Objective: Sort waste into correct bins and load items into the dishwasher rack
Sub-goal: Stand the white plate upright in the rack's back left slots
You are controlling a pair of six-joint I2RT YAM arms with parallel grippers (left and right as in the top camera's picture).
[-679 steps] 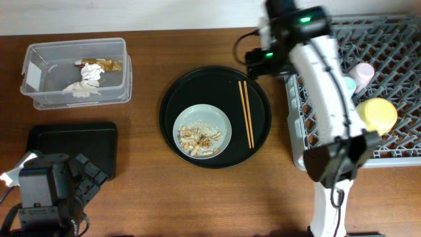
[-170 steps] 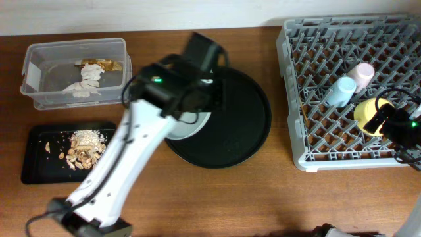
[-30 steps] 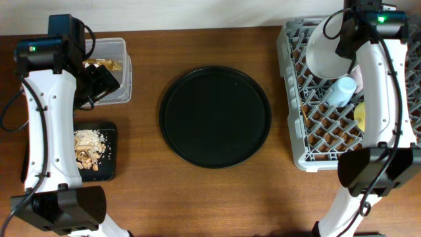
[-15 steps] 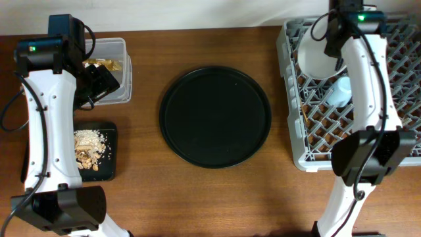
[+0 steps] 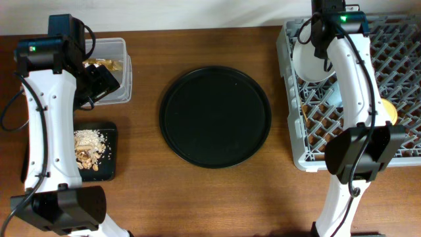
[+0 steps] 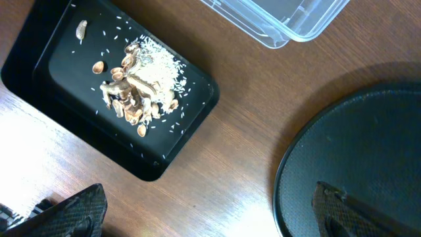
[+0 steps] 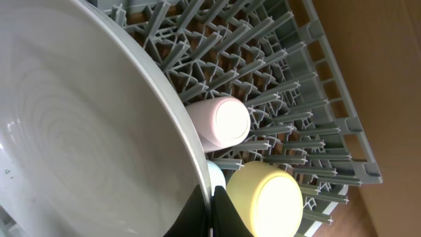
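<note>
My right gripper [image 5: 325, 56] is shut on the rim of the pale grey-green plate [image 5: 308, 60], held tilted over the back left part of the dishwasher rack [image 5: 316, 141]. In the right wrist view the plate [image 7: 85, 131] fills the left side, its edge pinched in the gripper [image 7: 212, 212]. The pink cup [image 7: 220, 122], a sliver of the blue cup [image 7: 216, 175] and the yellow bowl [image 7: 263, 197] stand in the rack [image 7: 289, 79]. My left gripper [image 5: 100, 82] hangs open and empty over the bins. Food scraps [image 6: 138, 82] lie in the black tray [image 6: 39, 59].
The large round black tray [image 5: 216, 117] sits mid-table, its rim also in the left wrist view [image 6: 355, 164]. The clear box [image 5: 113, 51] at the back left holds a gold-brown wrapper [image 5: 109, 64]. The shallow black tray [image 5: 105, 155] lies in front of it.
The right arm has carried the plate toward the back of the rack. The left arm has moved over to the bins.
</note>
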